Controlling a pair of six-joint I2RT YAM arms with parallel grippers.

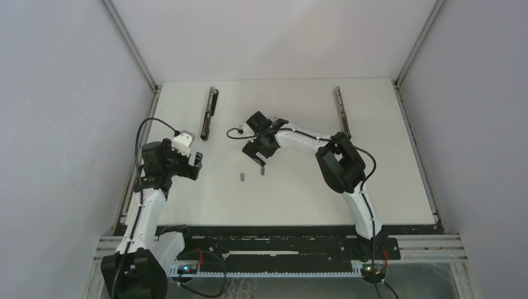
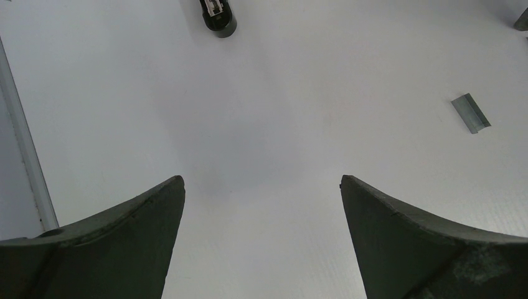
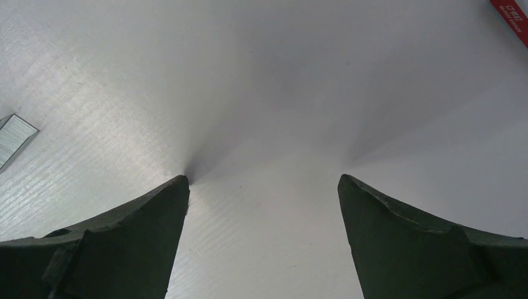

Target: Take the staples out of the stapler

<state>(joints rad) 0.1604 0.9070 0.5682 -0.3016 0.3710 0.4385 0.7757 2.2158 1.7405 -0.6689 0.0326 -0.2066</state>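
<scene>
Since two strips of staples (image 1: 241,177) lie loose just below centre of the top view, unloading looks largely done.
Whether the black stapler (image 1: 208,113), upper left of centre, holds more cannot be told. The right gripper (image 3: 263,184), above the right strip, and the left gripper (image 2: 261,184), at the left, both stand wide and empty. White table (image 1: 386,187), grey walls (image 1: 62,93).

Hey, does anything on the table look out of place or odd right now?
A staple strip and a second strip lie loose mid-table, away from the left stapler and right stapler, which both seem opened out flat at the back. Nothing looks damaged.
</scene>
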